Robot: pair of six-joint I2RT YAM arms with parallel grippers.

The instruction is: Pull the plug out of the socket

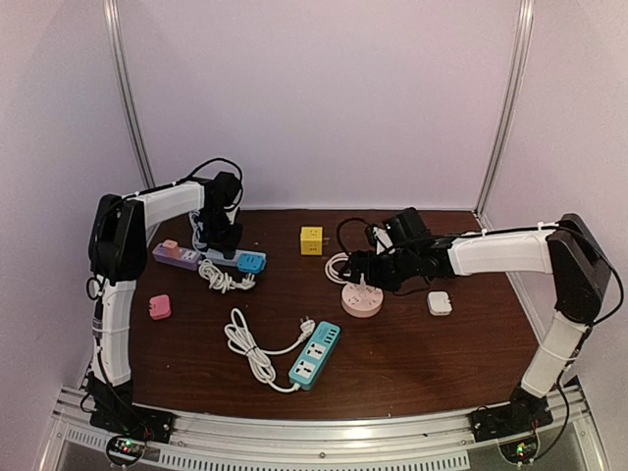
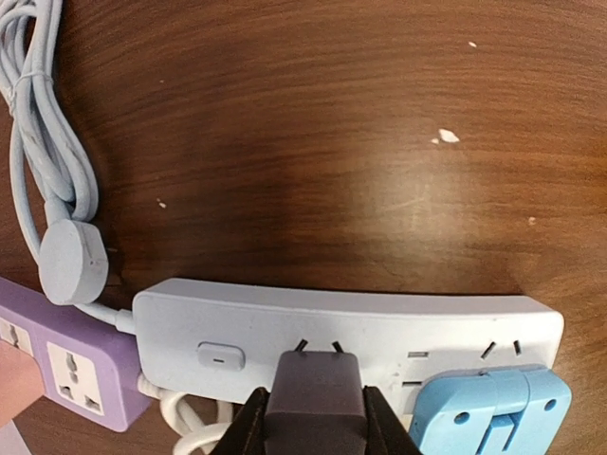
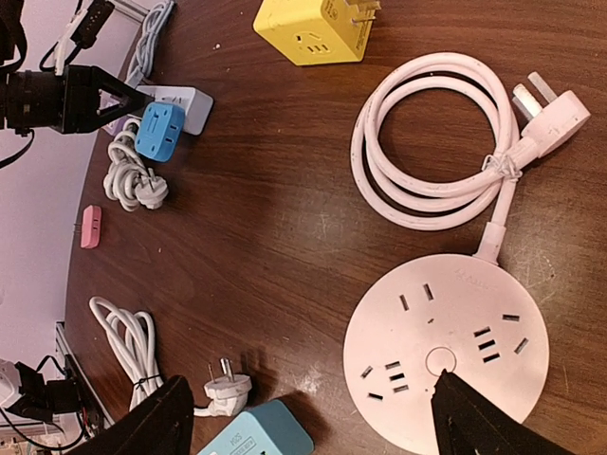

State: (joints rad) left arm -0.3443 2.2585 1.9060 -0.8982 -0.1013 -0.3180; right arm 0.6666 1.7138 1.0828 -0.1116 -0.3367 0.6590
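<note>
Clamped on a dark grey plug (image 2: 314, 393) at the near edge of the left wrist view, with one finger of the left gripper (image 2: 315, 422) pressed to each flank. Shows two short slanted slots in the white power strip (image 2: 379, 322) beside the plug body; seated in the socket face, not flush. Just right of it on the same strip, a blue adapter (image 2: 488, 408). Touching the strip's left end, a purple power strip (image 2: 66, 365); behind that, a bundled white cable (image 2: 43, 142) ending in a round plug. All flat on the brown desk (image 2: 332, 123).

Well apart on the right side, spread wide and holding nothing: right gripper (image 3: 308, 422), hovering by a round pink socket (image 3: 446, 351) with its looped pink cord. Beyond, a yellow cube adapter (image 3: 308, 28); nearer the arm bases, a teal power strip (image 1: 316, 355).
</note>
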